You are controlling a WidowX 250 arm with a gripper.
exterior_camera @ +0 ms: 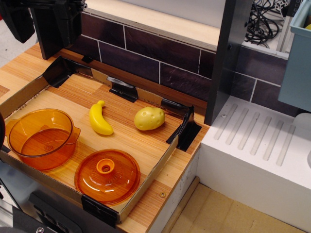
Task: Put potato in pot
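Note:
The yellow-tan potato (149,118) lies on the wooden tray floor, right of centre, near the far right corner. The translucent orange pot (43,138) stands upright and empty at the tray's left front. The black bulk of my arm and gripper (56,24) hangs at the top left, above the tray's far left corner. It is well apart from both the potato and the pot. Its fingers are dark and wide apart, so the gripper is open.
A yellow banana (99,118) lies between pot and potato. The flat orange lid (107,175) with a knob sits at the tray's front. The low cardboard tray wall (155,165) has black corner brackets. A white drainboard (262,141) and a dark post (226,58) stand to the right.

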